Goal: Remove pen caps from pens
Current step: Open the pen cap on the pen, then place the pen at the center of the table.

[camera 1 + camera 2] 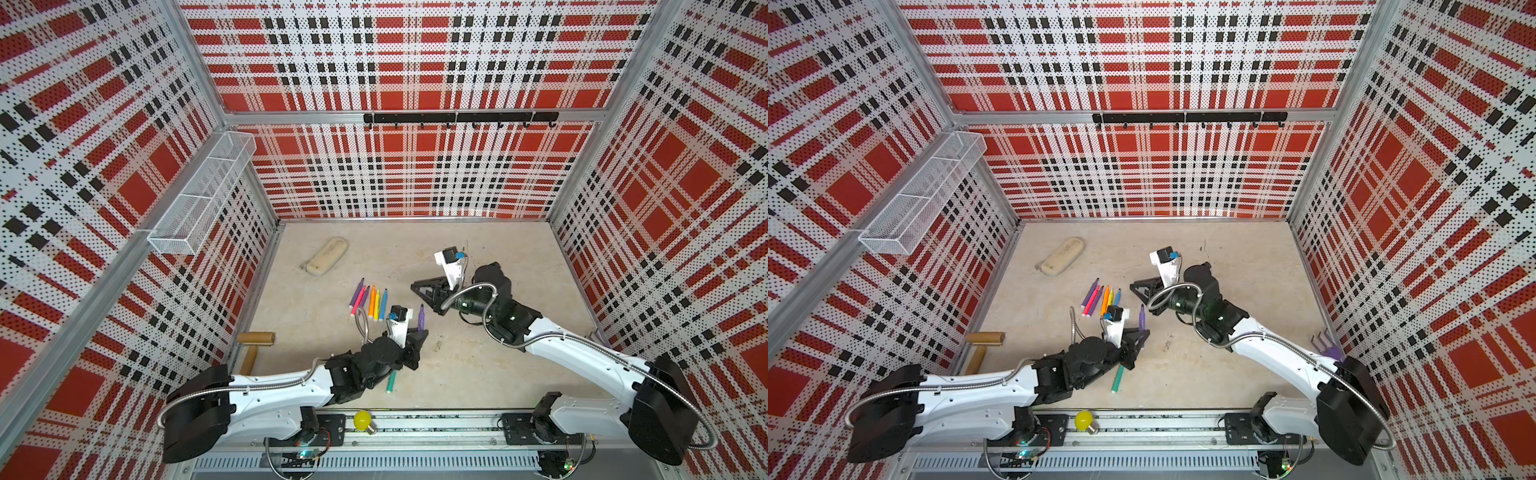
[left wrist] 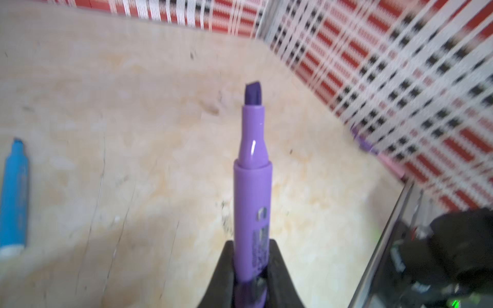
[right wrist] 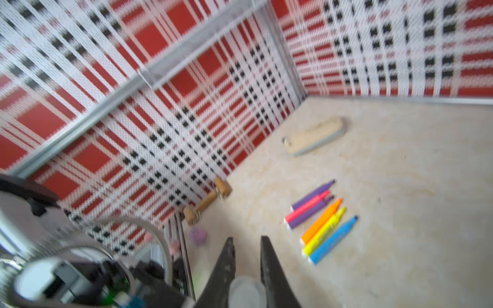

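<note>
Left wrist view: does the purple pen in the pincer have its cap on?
No, the purple pen in the left pincer shows a bare dark tip.

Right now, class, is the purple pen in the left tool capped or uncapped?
Uncapped: the purple pen in the left tool shows its dark chisel tip bare.

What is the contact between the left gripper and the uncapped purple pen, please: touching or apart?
Touching. The left wrist view shows the purple pen clamped between both fingers of the left gripper, with no gap.
</note>
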Robot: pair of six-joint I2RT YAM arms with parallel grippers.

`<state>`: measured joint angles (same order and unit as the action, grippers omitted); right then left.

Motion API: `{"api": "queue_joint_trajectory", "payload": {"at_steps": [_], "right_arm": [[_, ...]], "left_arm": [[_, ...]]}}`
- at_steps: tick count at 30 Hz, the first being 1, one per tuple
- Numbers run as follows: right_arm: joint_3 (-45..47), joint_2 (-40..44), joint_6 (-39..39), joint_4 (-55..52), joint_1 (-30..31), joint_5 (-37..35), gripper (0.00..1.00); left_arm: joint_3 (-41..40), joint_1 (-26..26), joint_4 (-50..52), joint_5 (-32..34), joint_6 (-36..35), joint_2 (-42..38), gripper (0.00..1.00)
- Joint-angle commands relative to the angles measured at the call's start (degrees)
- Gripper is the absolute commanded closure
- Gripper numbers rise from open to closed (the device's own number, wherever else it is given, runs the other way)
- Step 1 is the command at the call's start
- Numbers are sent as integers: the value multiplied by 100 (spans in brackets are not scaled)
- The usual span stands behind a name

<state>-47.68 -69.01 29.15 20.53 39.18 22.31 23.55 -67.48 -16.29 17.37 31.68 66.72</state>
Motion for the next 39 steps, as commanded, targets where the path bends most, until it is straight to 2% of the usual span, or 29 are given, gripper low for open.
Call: {"api": "queue_joint_trajectory", "payload": {"at_steps": [1,5,10,13,17,19,22,26,30,34,39], "right_arm": [[-51,283,472,1479,-198,281,100],[-144,330,308,1139,-218,206,100],[-120,491,-118,326,-229,-147,100],[-163,586,-517,-354,-237,-404,100],[-473,634,-1472,-2084,-236,-2023,100],[-374,668,-1814,-2449,-235,-2903,100],[-36,713,-1998,-2531,-242,-3546,100],[221,779,-2098,-2536,-244,-3818,100],[258,813,-2114,-2479,-248,-3798,100],[279,793,-2110,-2472,-244,-3780,100],[315,783,-2120,-2499,-244,-3826,100]], "left_arm": [[-65,-45,469,-318,73,166,100],[-62,-103,474,-106,84,103,100],[-101,-44,555,386,30,-627,100],[4,335,1040,458,-43,-1104,100],[486,1357,1866,-67,-211,-1161,100],[798,1838,2062,-446,-370,-818,100],[1354,2252,2322,-682,-641,95,100],[2030,2497,2384,-881,-950,1421,100],[2702,2600,2518,-1061,-1088,2462,100],[3226,2616,2824,-945,-1116,3140,100],[3349,2695,2889,-833,-1042,3486,98]]}}
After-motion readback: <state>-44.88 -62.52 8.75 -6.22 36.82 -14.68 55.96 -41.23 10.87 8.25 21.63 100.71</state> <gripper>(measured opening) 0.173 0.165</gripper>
